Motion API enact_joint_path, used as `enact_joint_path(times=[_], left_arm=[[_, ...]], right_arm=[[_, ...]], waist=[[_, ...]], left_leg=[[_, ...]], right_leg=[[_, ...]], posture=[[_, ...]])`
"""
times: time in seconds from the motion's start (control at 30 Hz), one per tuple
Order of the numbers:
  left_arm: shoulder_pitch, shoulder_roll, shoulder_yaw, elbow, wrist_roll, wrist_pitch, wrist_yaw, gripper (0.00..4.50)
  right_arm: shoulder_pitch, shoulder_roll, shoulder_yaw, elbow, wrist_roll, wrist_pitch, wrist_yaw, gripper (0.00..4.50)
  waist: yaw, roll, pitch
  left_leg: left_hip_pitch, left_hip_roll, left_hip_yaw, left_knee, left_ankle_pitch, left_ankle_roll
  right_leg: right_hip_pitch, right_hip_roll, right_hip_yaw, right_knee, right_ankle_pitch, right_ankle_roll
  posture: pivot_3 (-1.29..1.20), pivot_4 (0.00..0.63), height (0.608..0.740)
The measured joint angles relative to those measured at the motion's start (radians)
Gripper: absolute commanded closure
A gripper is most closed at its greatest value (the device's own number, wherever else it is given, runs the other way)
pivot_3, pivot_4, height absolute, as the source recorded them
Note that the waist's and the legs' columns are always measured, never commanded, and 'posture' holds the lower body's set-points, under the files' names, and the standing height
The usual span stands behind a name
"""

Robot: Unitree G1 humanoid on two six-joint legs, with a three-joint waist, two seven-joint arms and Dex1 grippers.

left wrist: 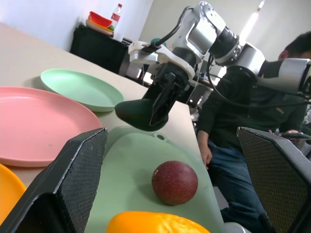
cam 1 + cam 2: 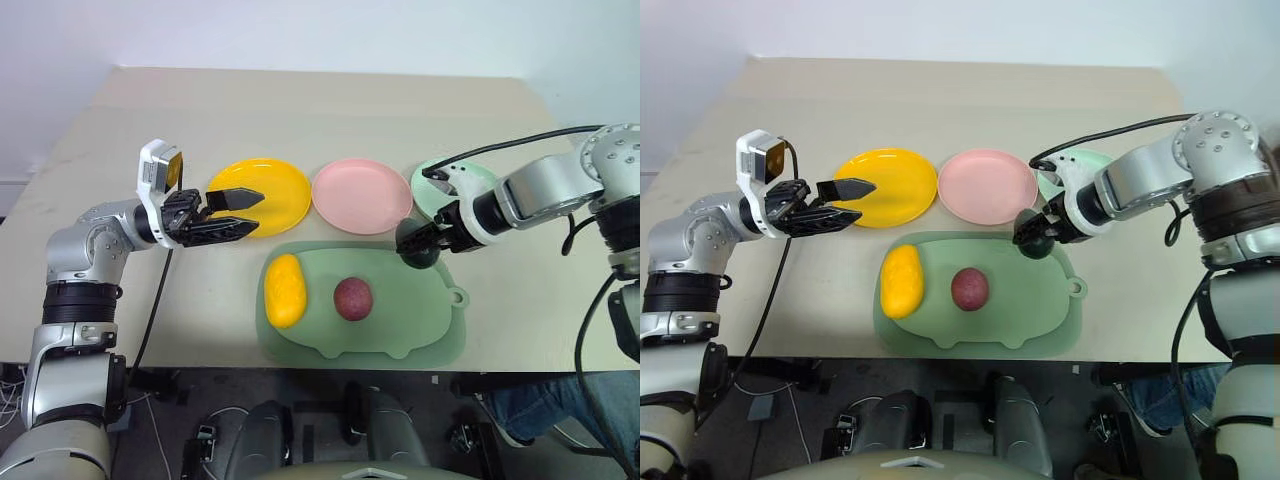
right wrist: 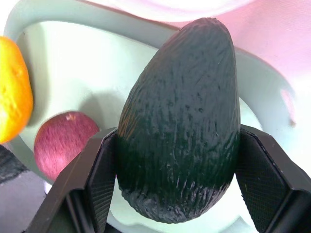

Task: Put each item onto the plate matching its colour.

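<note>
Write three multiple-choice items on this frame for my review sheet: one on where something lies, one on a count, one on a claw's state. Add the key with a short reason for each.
1. Where does the yellow mango lie?
A. On the yellow plate
B. On the big pale green tray
C. On the bare table

2. How many round plates stand in the row behind the tray?
A. Two
B. Three
C. Four

3. What is the right claw doing?
A. Gripping the dark green avocado
B. Hanging open with nothing in it
C. Gripping the red fruit

Key:
1 B: the mango lies on the tray's left part, beside the red fruit.
2 B: a yellow plate, a pink plate and a mint green plate stand side by side.
3 A: the right wrist view shows both fingers pressed against the avocado, which is held above the tray.
</note>
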Motion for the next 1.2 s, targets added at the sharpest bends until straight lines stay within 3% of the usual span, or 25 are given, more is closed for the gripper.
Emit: enact_joint_path(times=[0.2, 0.7, 1.2], left_arm=[[0.0, 0.002, 0.002, 0.001, 0.0, 0.003, -0.001, 0.0], [-0.003, 0.002, 0.002, 0.001, 0.0, 0.007, 0.0, 0.0], [-0.005, 0.012, 0.002, -0.003, 0.0, 0.026, 0.0, 0.0]], right_arm=[[0.107, 0.052, -0.128, -0.074, 0.0, -0.093, -0.173, 1.38], [0.128, 0.113, -0.246, -0.07, -0.041, -0.211, -0.316, 1.38], [0.179, 0.19, -0.4, -0.077, -0.633, -0.378, 0.056, 1.38]], waist=[[-0.004, 0.0, 0.0], [-0.005, 0.0, 0.0], [-0.006, 0.001, 0.0]], left_leg=[[-0.004, 0.0, 0.001, 0.002, 0.003, -0.005], [-0.004, 0.0, 0.001, 0.002, 0.001, -0.001], [-0.004, -0.001, 0.0, 0.001, 0.0, -0.001]], right_leg=[[-0.003, 0.0, 0.0, 0.0, 0.001, 0.002], [-0.003, 0.0, 0.0, 0.0, 0.001, 0.002], [-0.003, 0.001, 0.0, 0.0, 0.001, 0.002]], posture=[[0.0, 0.15, 0.74], [0.0, 0.15, 0.74], [0.0, 0.15, 0.74]])
